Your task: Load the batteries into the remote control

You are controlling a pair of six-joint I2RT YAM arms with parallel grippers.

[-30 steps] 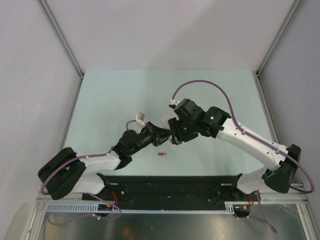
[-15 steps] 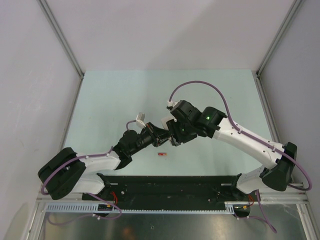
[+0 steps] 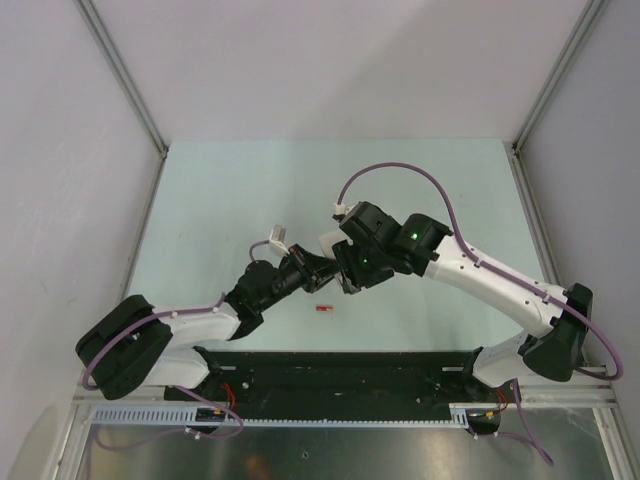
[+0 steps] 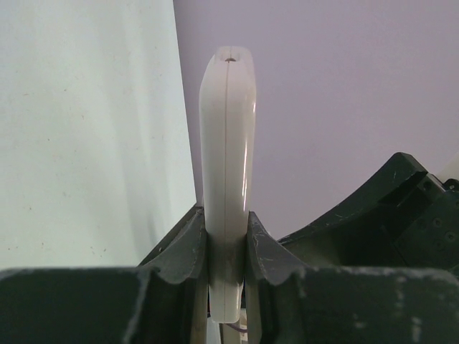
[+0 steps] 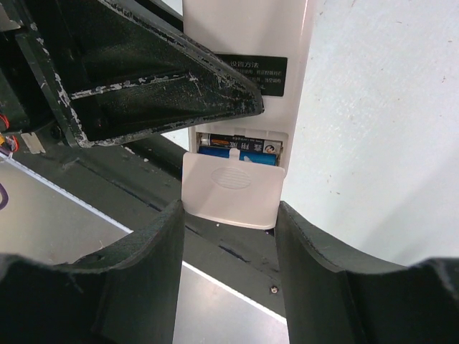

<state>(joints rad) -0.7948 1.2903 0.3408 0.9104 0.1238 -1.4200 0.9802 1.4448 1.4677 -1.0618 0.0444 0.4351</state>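
Right pincer [image 5: 228, 209] leftward, around remote control [image 4: 227, 143]

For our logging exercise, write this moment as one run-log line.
left claw: clamps remote | right claw: astride half-open battery cover | inside: two batteries seated | table: red battery loose

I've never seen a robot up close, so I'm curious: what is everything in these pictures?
table: one, pale green, beneath everything
remote control: one, white, gripped, back compartment part open
batteries: two inside that compartment, one dark, one blue
cover: one, white, slid partly off the compartment
red battery: one, loose on the table
left tool: one, black, shut on the remote control
right tool: one, black, fingers flanking the cover
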